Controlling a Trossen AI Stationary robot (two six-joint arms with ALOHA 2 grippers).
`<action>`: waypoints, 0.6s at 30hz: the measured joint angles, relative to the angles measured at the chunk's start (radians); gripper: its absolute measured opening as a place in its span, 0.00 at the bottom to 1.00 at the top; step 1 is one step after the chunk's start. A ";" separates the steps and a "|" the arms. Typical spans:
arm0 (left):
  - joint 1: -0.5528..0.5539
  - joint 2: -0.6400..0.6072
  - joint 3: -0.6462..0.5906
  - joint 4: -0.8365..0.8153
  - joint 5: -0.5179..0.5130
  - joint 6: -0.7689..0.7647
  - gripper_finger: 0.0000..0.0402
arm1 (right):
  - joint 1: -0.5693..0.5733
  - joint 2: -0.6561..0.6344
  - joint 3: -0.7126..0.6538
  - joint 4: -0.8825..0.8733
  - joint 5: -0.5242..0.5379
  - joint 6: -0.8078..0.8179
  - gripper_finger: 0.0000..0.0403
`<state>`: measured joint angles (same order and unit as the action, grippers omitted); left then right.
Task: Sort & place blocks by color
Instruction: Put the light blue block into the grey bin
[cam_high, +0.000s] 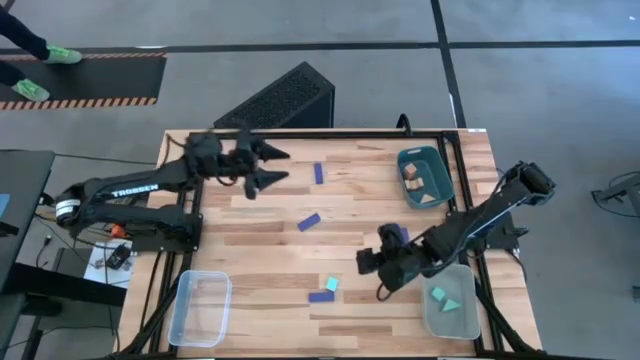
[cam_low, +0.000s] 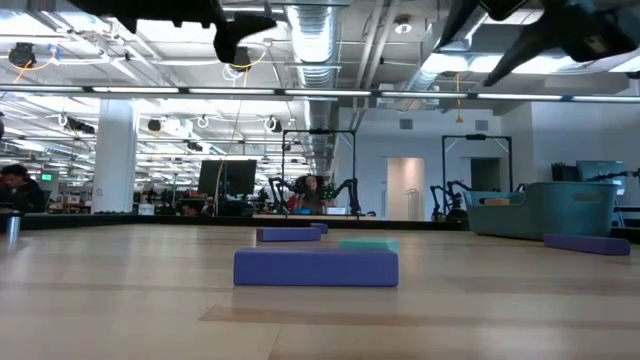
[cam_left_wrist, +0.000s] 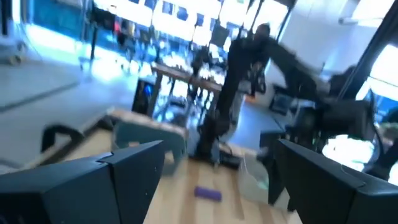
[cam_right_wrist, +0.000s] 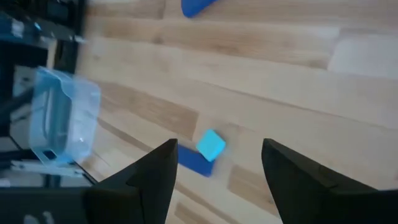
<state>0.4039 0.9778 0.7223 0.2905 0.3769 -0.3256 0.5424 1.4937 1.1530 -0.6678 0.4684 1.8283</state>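
Note:
Dark blue bars lie flat on the wooden table: one at the far middle (cam_high: 319, 173), one at the centre (cam_high: 309, 222), one near the front (cam_high: 322, 296) and one beside my right arm (cam_high: 400, 233). A light teal cube (cam_high: 332, 284) sits next to the front bar. My right gripper (cam_high: 372, 278) hangs open above the table just right of that cube (cam_right_wrist: 211, 145) and bar (cam_right_wrist: 193, 160), touching nothing. My left gripper (cam_high: 277, 166) is open, raised over the far left part of the table, with nothing between its fingers (cam_left_wrist: 134, 165).
A dark teal bin (cam_high: 425, 178) with pale wood pieces stands at the far right. A clear tray (cam_high: 450, 305) holding teal pieces sits at the near right, another clear tray (cam_high: 200, 307) at the near left. A black perforated box (cam_high: 285, 98) lies beyond the far edge.

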 joint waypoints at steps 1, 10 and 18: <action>0.019 -0.022 0.000 0.004 0.015 -0.001 0.73 | -0.003 0.003 0.000 0.008 0.003 0.006 0.63; 0.156 -0.212 0.000 -0.163 0.196 0.038 0.73 | -0.046 0.304 0.208 0.034 -0.127 -0.047 0.63; 0.132 -0.225 -0.029 -0.418 0.204 0.105 0.73 | -0.124 0.560 0.494 -0.098 -0.196 -0.152 0.63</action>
<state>0.5362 0.7525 0.6937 -0.1278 0.5813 -0.2209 0.4184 2.0537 1.6466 -0.7654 0.2722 1.6767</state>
